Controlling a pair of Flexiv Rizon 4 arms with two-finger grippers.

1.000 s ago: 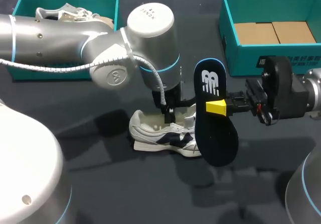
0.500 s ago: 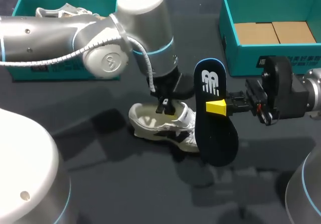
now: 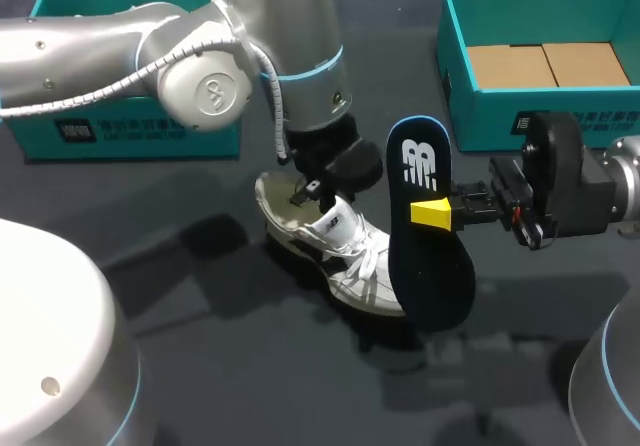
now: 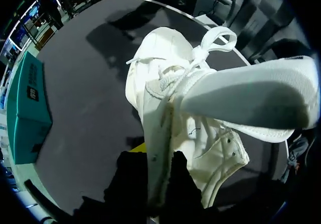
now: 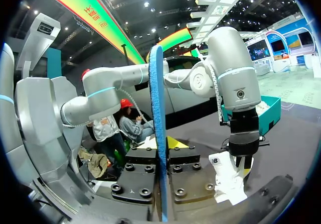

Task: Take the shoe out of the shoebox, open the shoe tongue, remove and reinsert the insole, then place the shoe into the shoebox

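Nearest to the camera, the insole (image 3: 428, 231) is hanging above the dark table (image 3: 200, 366), its printed face turned toward the camera and its length running up and down. The right gripper (image 3: 432, 213) is coming in from the right and clenching the insole's right edge; in the right wrist view the insole is standing edge-on between the two fingers, which are pressing it from both sides.

Just behind and left of the insole, the shoe (image 3: 340, 251) is lying at a slant, heel end raised toward the far left and toe pointing near right. The insole is covering part of the toe from above. The left gripper (image 4: 158, 176) is biting the shoe's collar wall from both sides, one finger inside and one outside, with the tongue (image 4: 251, 101) and laces spreading ahead of it.

Farther back, the left arm (image 3: 150, 51) is crossing over the left shoebox (image 3: 120, 136) and hiding most of its inside. At the far right, well apart from the shoe, the right shoebox (image 3: 470, 116) is sitting open with brown cardboard (image 3: 545, 64) lying flat in it.
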